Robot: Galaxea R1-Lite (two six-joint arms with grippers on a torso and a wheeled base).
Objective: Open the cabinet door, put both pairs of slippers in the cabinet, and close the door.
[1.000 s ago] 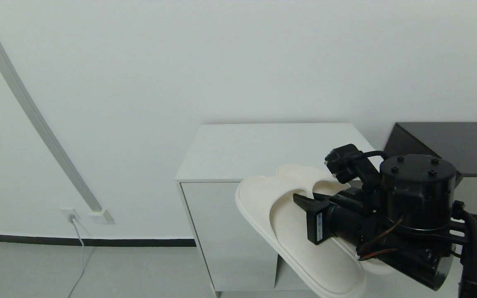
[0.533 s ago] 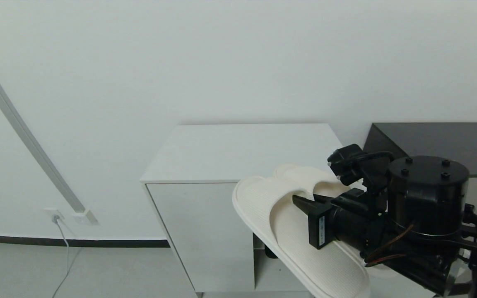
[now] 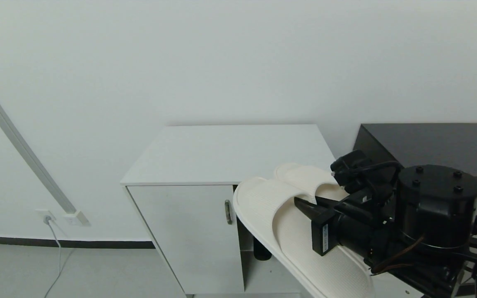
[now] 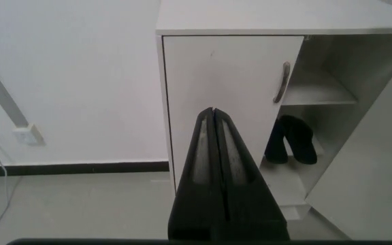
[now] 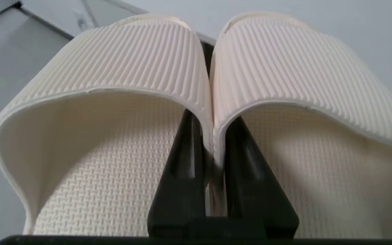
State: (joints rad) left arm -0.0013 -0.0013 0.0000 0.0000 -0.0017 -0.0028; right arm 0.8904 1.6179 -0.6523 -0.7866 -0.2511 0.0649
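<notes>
The white slippers, seemingly light and bendy, were held pinched at their inner straps by the right hand.

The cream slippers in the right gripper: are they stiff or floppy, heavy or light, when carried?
Probably light foam: the slippers stick out far past the right gripper without sagging, so fairly stiff. Their ribbed surface likely helps grip. Pinched together at the inner edges, one might slip if bumped.
</notes>
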